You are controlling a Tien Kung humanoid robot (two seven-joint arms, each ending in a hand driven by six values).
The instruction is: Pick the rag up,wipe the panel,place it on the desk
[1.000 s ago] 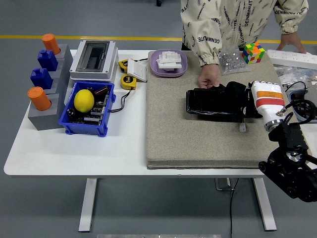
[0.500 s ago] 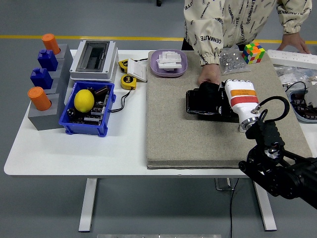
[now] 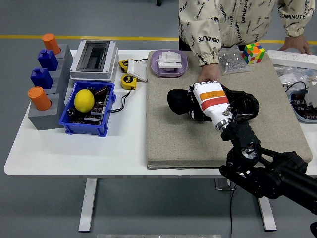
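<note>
Right hand [image 3: 209, 96], white shell with an orange band, lies palm-down over the black panel [image 3: 237, 103] on the grey mat [image 3: 183, 139]. Black rag [image 3: 179, 102] sits bunched under and ahead of the fingers, spilling off the panel's left end onto the mat. Fingers curl down into the cloth, so the hand holds the rag pressed rather than lifted. Left arm not in view.

A person stands at the far side; one hand [image 3: 208, 75] rests at the panel's far edge, apparently steadying it.

Judged step: mid-wipe, stroke running toward the left end of the panel. To do it well, the palm should stay flat with even downward pressure so the cloth does not roll up, and the rag should stay on the panel surface, not drag off it. The stroke should keep clear of the person's hand. Placing the rag on the desk is not yet done.
</note>
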